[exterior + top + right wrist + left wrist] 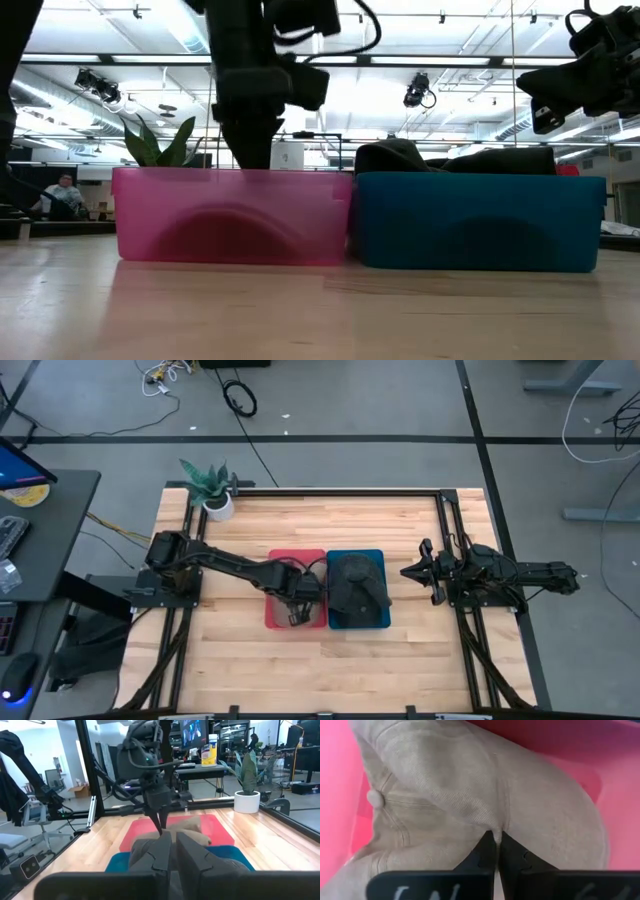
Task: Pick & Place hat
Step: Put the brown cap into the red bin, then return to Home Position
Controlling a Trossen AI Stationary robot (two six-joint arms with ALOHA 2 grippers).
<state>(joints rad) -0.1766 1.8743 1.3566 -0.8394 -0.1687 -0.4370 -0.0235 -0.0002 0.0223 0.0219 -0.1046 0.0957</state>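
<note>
In the high view's centre, the left gripper (497,840) reaches down into the pink bin (277,615), fingers pinching a fold of the tan hat (470,790) directly beneath it; the right gripper (418,571), pressed together, waits right of the blue bin (380,555).

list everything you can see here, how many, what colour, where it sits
tan hat: one, beige, inside the pink bin, its fabric pinched by the left gripper
dark hat: one, black, lying in the blue bin
pink bin: one, pink, middle of the table, touching the blue bin's left side in the high view
blue bin: one, blue, right of the pink bin
potted plant: one, green leaves in a white pot, far left corner of the table
table: one, light wood, with a dark frame
person: one, seated far off in the room behind the table
left gripper: one, dark, down in the pink bin, shut on the tan hat
right gripper: one, dark, waiting over the table right of the blue bin, empty
</note>
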